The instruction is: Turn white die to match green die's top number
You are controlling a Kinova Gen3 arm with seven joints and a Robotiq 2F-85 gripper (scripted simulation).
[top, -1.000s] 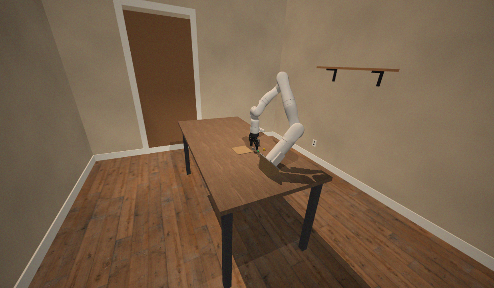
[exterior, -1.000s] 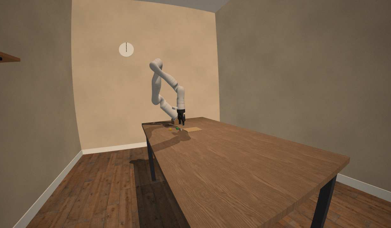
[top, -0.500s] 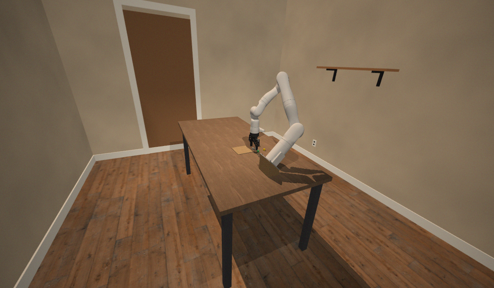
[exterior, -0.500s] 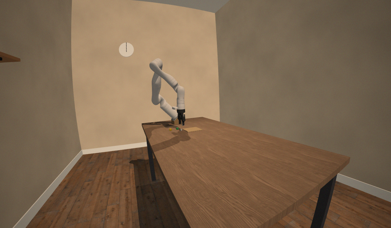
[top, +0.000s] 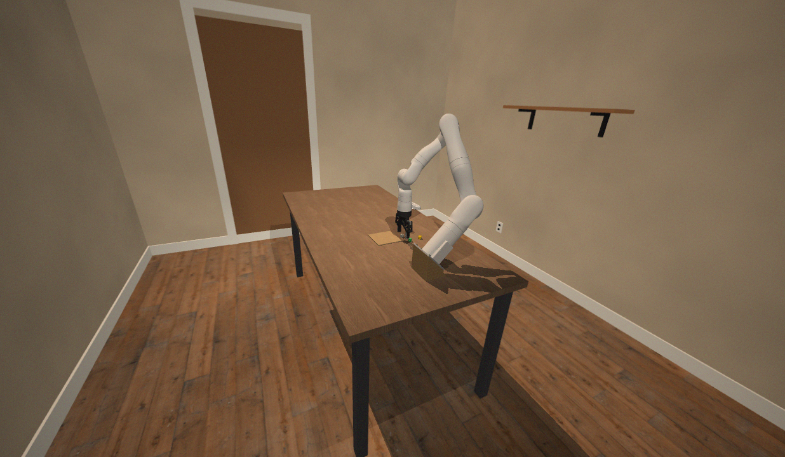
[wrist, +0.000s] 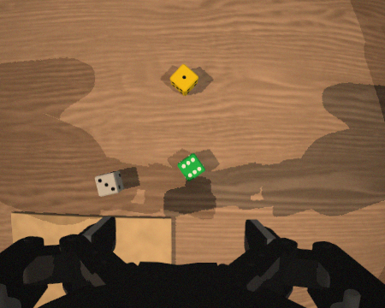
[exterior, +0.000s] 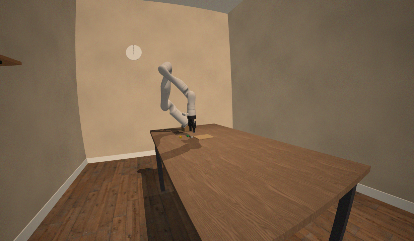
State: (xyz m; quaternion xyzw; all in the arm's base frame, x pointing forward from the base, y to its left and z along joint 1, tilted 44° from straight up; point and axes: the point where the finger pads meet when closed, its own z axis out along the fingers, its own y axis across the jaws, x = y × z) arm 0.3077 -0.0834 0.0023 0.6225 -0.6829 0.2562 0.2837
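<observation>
Hovering wide open and empty, the gripper (wrist: 175, 234) has the white die (wrist: 109, 184) ahead and leftward, just off the mat (wrist: 141, 236), left of the green die (wrist: 191, 167).

A long wooden table (top: 349, 272) on dark legs stands on plank flooring. A brown door (top: 253, 119), a wall shelf (top: 568, 108) and a round wall clock (exterior: 133, 52) surround it.

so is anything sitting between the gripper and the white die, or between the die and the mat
Nothing visible does. The open gripper hangs above the table with bare wood between it and the white die. The die lies just off the mat's edge; the green die sits off to the side.
</observation>
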